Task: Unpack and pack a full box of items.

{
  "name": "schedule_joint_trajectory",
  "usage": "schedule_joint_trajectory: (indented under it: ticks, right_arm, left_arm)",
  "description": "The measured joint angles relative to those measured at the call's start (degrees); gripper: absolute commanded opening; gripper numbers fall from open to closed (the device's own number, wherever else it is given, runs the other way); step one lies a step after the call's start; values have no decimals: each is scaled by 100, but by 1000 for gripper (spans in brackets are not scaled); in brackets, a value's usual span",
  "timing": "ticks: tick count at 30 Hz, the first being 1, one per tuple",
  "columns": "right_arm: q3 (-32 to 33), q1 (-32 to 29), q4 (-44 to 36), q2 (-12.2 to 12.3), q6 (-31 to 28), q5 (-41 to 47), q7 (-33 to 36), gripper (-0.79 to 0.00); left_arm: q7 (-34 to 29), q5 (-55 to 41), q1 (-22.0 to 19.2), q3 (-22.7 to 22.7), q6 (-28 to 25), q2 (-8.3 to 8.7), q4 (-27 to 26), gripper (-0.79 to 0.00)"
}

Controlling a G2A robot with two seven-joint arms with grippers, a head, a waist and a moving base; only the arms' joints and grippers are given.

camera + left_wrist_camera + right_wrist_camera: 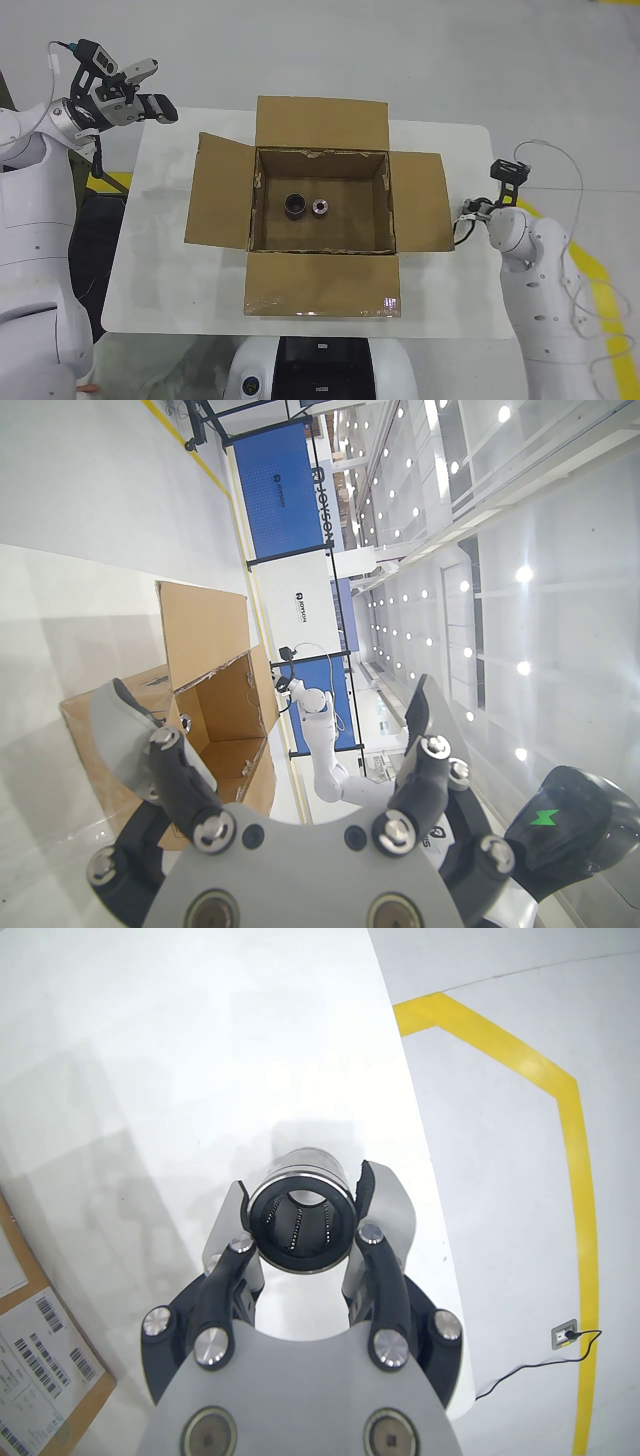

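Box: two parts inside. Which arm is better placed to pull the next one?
Left, probably. The left gripper is open and empty near the box; the right gripper is shut on a bearing over the table, beside the box.

Barcode labels (40, 1353) sit on the box (320, 285), and printed logos mark the blue panel (280, 495) and white panel (300, 605) behind.

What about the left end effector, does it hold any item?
No, the left end effector is wide open and nothing sits inside its grasp.
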Motion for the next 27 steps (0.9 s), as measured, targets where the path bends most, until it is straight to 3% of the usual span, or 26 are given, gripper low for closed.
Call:
schedule_joint_trajectory:
  ticks: [6, 11, 13, 27]
  right_arm:
    - [-71, 62, 82, -7, 27, -42, 71, -767]
    - [-102, 90, 112, -12, 62, -65, 110, -511]
    - [-114, 98, 118, -12, 80, -106, 137, -453]
    - [-170, 142, 144, -21, 190, -271, 245, -409]
  left_arm:
    - [0, 0, 0, 0, 0, 0, 0, 0]
    - [0, 0, 0, 0, 0, 0, 0, 0]
    - [0, 0, 0, 0, 0, 0, 0, 0]
    - [0, 0, 0, 0, 0, 0, 0, 0]
